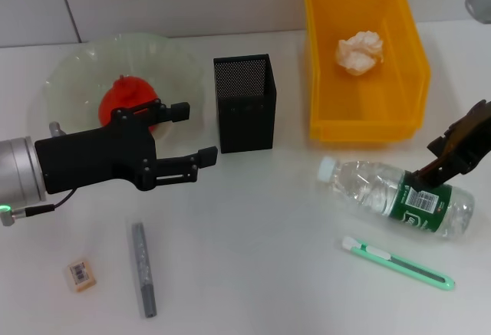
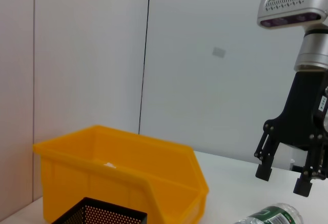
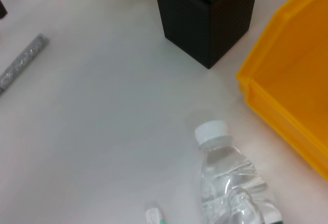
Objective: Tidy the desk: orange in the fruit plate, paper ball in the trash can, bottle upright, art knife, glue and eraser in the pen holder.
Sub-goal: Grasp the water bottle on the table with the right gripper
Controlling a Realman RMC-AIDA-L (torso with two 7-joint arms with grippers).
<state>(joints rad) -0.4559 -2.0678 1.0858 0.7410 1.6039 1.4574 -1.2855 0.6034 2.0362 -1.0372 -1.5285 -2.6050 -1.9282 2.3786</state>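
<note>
The orange (image 1: 126, 96) lies in the pale green fruit plate (image 1: 73, 67) at the back left. My left gripper (image 1: 193, 132) hovers open and holds nothing, between the plate and the black mesh pen holder (image 1: 244, 103). The paper ball (image 1: 360, 51) rests in the yellow trash can (image 1: 399, 113). The bottle (image 1: 399, 193) lies on its side at the right, white cap toward the middle. My right gripper (image 2: 283, 179) hangs open just above its green label. The green art knife (image 1: 399, 262), grey glue stick (image 1: 143, 268) and eraser (image 1: 80, 274) lie along the table's front.
The white wall stands close behind the plate and the trash can. The right wrist view shows the bottle (image 3: 230, 183), the pen holder (image 3: 207, 14), the trash can's corner (image 3: 292, 96) and the glue stick (image 3: 23, 62).
</note>
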